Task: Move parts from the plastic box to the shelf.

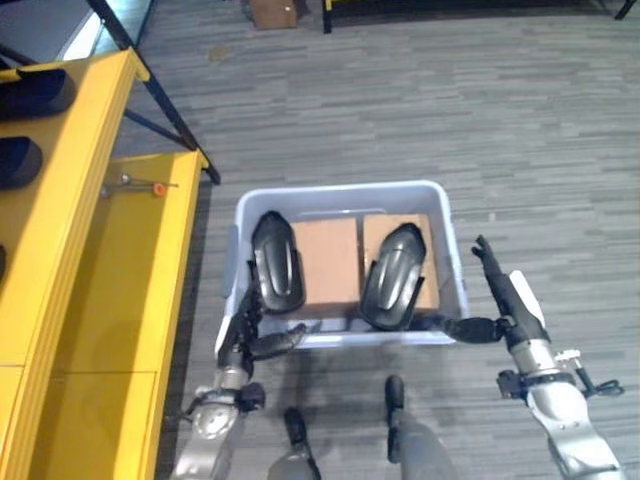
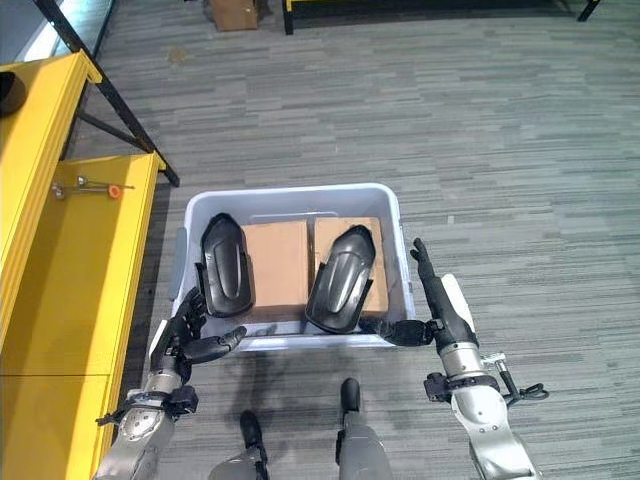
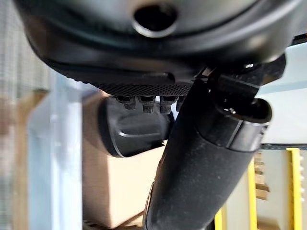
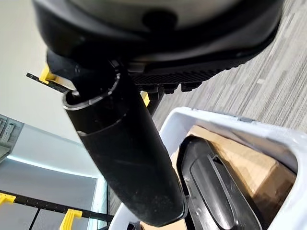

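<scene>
A pale plastic box (image 1: pixel 340 188) stands on the floor just ahead of me. Inside it, two black moulded parts lean on brown cardboard (image 1: pixel 325 262): a left part (image 1: pixel 277 262) and a right part (image 1: pixel 392 275). My left hand (image 1: pixel 245 330) is open at the box's near left corner, fingers beside the wall and thumb along the front rim. At the near right corner my right hand (image 1: pixel 505 295) is open too, fingers straight and thumb pointing at the box. The left wrist view shows the left part (image 3: pixel 134 129). The right wrist view shows the right part (image 4: pixel 216 187). The yellow shelf (image 1: pixel 130 300) runs along the left.
Dark parts (image 1: pixel 20 160) lie on the shelf's upper tier. A small tool with an orange tip (image 1: pixel 140 184) rests on its lower tier. Black frame legs (image 1: pixel 160 90) slant down behind the shelf. A cardboard carton (image 1: pixel 275 12) sits far back on grey plank floor.
</scene>
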`<state>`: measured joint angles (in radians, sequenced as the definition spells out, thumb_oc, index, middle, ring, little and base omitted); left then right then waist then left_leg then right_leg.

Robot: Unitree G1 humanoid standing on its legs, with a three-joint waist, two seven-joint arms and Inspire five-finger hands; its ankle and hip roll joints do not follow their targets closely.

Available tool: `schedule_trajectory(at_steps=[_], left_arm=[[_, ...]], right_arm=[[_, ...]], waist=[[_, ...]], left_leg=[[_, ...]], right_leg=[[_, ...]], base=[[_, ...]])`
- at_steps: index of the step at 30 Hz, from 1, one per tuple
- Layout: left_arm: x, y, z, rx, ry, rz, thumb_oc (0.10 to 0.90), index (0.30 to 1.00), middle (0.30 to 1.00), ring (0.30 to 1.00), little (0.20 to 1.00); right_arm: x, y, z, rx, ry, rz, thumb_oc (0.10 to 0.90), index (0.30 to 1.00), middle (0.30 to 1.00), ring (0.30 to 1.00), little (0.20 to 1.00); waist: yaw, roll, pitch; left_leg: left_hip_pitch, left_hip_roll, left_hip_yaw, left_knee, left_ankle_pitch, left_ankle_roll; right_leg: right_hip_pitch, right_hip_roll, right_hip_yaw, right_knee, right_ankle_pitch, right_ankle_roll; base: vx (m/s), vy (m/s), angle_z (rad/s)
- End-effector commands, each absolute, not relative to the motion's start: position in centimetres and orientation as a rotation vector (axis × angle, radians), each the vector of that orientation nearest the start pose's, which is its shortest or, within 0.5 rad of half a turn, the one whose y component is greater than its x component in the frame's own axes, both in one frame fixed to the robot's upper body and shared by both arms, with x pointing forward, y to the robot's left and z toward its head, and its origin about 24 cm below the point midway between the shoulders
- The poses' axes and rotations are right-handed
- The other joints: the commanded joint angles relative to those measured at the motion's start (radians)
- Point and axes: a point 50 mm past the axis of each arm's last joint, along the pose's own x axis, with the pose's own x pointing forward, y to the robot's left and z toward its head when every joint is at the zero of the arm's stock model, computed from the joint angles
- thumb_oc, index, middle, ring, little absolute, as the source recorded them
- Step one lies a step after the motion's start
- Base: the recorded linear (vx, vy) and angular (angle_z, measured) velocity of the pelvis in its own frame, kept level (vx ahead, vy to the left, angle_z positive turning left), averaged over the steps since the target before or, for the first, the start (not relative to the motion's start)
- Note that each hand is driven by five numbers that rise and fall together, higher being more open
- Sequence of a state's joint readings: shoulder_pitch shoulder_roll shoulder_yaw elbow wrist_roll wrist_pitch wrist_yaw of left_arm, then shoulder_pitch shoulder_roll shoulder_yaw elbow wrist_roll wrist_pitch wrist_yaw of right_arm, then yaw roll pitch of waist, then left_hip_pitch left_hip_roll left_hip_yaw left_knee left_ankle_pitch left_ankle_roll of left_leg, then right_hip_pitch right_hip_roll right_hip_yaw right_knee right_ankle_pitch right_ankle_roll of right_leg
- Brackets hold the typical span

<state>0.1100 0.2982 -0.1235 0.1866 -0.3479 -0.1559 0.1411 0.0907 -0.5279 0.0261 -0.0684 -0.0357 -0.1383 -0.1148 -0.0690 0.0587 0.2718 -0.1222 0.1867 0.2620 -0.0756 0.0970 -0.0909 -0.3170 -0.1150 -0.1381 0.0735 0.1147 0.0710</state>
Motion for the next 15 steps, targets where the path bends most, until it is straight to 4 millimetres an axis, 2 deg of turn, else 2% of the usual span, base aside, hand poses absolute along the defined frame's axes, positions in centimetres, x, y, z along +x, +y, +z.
schedule_trajectory(at_steps=[1,8,13,15], left_arm=[[23.6,21.7,3.3,0.002,-0.043,0.114,0.9,1.0,1.0,1.0,1.0],[24.6,20.8,4.4,-0.01,-0.088,0.091,0.9,1.0,1.0,1.0,1.0],[25.2,20.2,4.9,-0.027,-0.112,0.075,0.9,1.0,1.0,1.0,1.0],[25.2,20.2,5.0,-0.027,-0.115,0.075,0.9,1.0,1.0,1.0,1.0]], right_arm=[[24.7,-22.7,12.4,-0.537,-0.406,-0.073,0.9,1.0,1.0,1.0,1.0],[28.3,-22.0,13.2,-0.484,-0.418,-0.135,0.9,1.0,1.0,1.0,1.0],[30.1,-22.2,13.0,-0.511,-0.375,-0.165,0.9,1.0,1.0,1.0,1.0],[30.3,-22.1,13.0,-0.514,-0.369,-0.16,0.9,1.0,1.0,1.0,1.0]], waist=[[0.017,-0.057,0.002],[0.051,-0.056,0.084],[0.071,-0.05,0.116],[0.073,-0.049,0.12]], left_leg=[[0.087,-0.011,-0.008,0.046,-0.039,-0.001],[-0.003,-0.031,-0.025,0.093,-0.056,0.004],[-0.035,-0.043,-0.037,0.099,-0.057,0.008],[-0.037,-0.044,-0.038,0.099,-0.056,0.009]], right_leg=[[0.012,-0.051,-0.036,0.087,-0.047,0.059],[-0.04,-0.073,-0.028,0.086,-0.015,0.065],[-0.058,-0.08,-0.03,0.082,0.001,0.069],[-0.06,-0.081,-0.03,0.081,0.003,0.069]], base=[[-0.05,0.017,0.06],[-0.06,0.021,0.07],[-0.05,0.022,0.06],[-0.03,0.014,0.03]])
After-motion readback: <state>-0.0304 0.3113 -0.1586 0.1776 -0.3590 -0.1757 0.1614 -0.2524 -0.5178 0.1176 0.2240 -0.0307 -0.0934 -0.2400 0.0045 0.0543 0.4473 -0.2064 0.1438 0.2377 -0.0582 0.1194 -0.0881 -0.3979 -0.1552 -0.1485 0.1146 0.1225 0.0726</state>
